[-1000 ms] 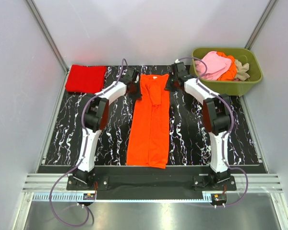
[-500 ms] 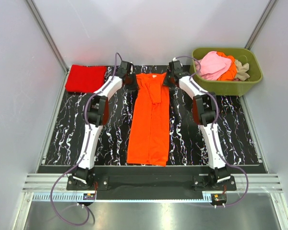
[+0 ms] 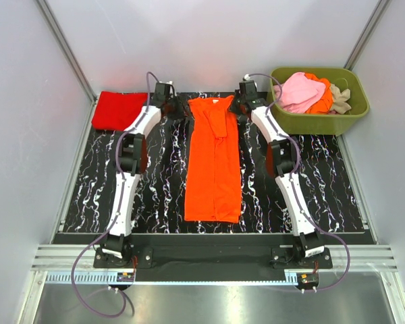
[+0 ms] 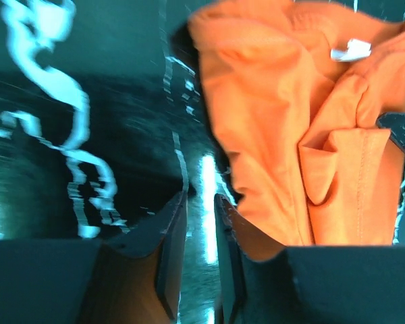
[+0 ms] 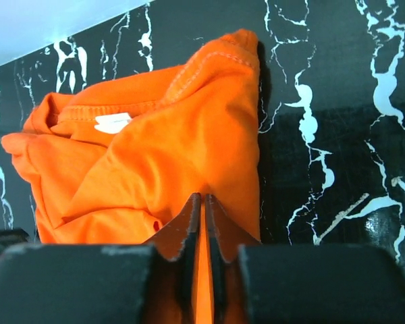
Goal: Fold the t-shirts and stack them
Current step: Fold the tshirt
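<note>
Plainly, the left gripper [image 4: 201, 202] stands slightly apart and empty, just beside the shoulder of the orange t-shirt [image 3: 214, 162]. The right gripper [image 5: 202, 201] is nearly together, with orange cloth in its slit. That shirt lies lengthwise on the table [image 3: 155, 182], collar far. If one side pulls alone, the collar end could skew and bunch.

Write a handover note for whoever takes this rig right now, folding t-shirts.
Left pincer: slightly open, holding nothing, beside the orange t-shirt's collar end.
Right pincer: shut on that shirt's cloth near the collar.
The orange t-shirt lies mid-table as a long strip, sides folded in.
Done: red t-shirt folded at the far left corner.
Left: fold the orange one short, stack it, then do the more shirts heaped in the green tub.
</note>
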### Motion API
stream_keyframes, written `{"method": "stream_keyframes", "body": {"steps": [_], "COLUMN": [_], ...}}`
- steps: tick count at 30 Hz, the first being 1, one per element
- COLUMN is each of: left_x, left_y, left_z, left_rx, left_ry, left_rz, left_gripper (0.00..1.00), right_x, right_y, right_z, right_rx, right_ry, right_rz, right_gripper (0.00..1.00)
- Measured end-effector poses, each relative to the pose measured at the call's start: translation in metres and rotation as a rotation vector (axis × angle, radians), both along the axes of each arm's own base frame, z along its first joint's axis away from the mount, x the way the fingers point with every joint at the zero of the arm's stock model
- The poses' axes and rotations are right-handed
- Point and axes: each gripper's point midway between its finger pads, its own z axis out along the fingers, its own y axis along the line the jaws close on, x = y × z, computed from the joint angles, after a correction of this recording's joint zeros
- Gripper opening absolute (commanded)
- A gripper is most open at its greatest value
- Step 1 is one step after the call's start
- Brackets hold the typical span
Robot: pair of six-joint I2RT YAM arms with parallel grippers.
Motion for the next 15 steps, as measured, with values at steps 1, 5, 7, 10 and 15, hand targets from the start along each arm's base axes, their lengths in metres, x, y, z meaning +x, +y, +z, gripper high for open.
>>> {"method": "stream_keyframes", "body": {"steps": [1, 5, 7, 10, 15], "left_x": [0.001, -0.005, -0.022, -0.054, -0.118], "left_y": [0.004, 0.019, 0.025, 0.024, -0.008], "left_z": [0.001, 0.017, 0.032, 0.077, 0.176], "left_rx": [-0.012, -0.043, -0.049, -0.066, -0.129], "left_ry": [-0.001, 0.001, 0.017, 0.003, -0.129], "left_rz": [-0.001, -0.007, -0.010, -0.034, -0.146], "left_gripper": [0.30, 0.31, 0.31, 0.31, 0.29], "right_x": [0.000, -0.007, -0.019, -0.045, -0.116], "right_y": [0.000, -0.004, -0.010, -0.015, -0.023], "right_z": [0.001, 0.006, 0.016, 0.057, 0.180], "right_rx": [0.002, -0.015, -0.034, -0.049, -0.020], "right_ry": [-0.002, 0.013, 0.035, 0.039, -0.068], "right_rz": [0.003, 0.037, 0.046, 0.088, 0.187], "right_gripper": [0.16, 0.24, 0.29, 0.36, 0.41]}}
